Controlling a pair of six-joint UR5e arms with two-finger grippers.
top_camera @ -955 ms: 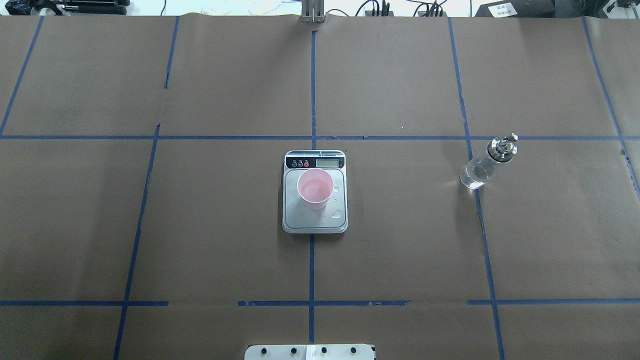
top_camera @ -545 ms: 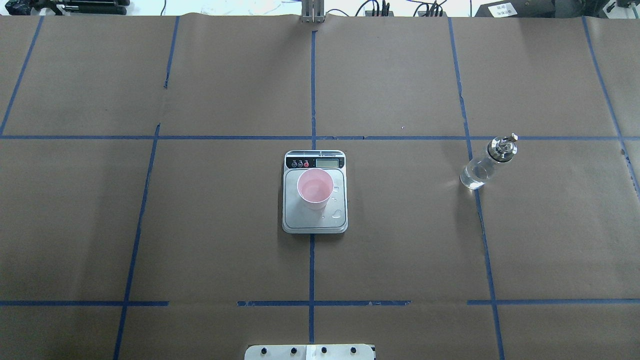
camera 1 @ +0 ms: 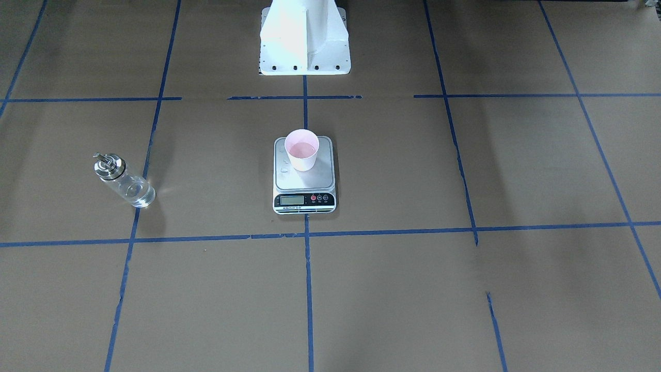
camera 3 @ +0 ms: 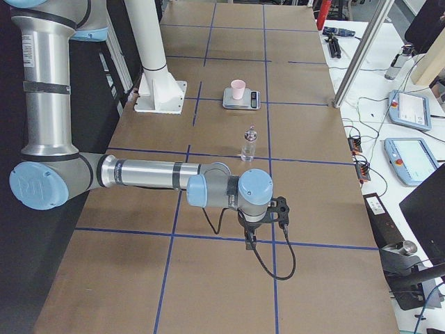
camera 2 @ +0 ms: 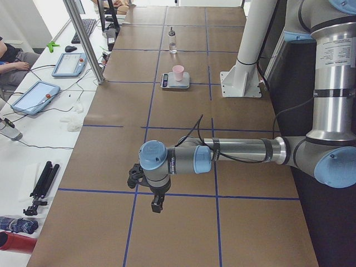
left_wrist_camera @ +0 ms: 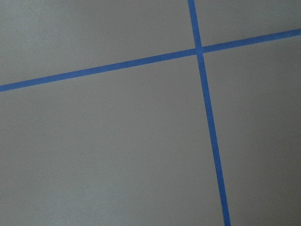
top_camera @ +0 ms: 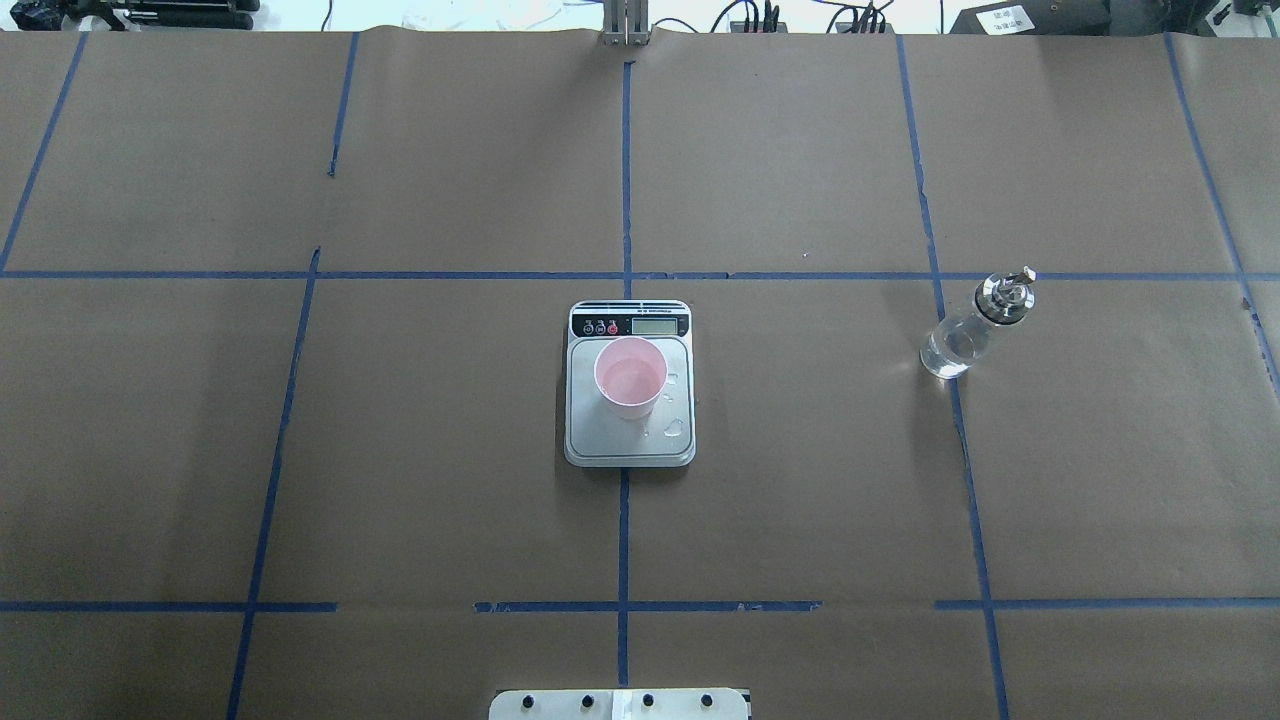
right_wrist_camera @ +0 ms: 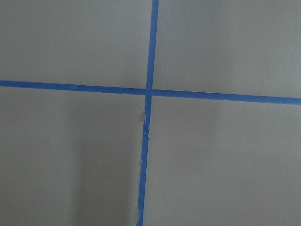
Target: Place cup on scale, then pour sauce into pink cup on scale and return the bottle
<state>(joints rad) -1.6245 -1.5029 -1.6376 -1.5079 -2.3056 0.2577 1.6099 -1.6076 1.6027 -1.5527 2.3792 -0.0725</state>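
The pink cup (top_camera: 631, 378) stands upright on the steel scale (top_camera: 630, 442) at the table's middle, with liquid in it (camera 1: 302, 150). The clear glass bottle (top_camera: 968, 332) with its metal spout stands on the brown paper far to the right of the scale, holding clear sauce (camera 1: 129, 187). Neither gripper shows in the overhead or front view. The left gripper (camera 2: 154, 203) hangs over bare paper near the table's left end; the right gripper (camera 3: 250, 240) hangs near the right end. I cannot tell whether either is open or shut. Both wrist views show only paper and tape.
Clear droplets (top_camera: 676, 428) lie on the scale's platform beside the cup. The robot's white base (camera 1: 304, 41) stands on the near side of the scale. Blue tape lines grid the brown paper. Tablets (camera 2: 34, 95) and cables lie on the operators' side tables; a metal post (camera 2: 83, 39) stands there.
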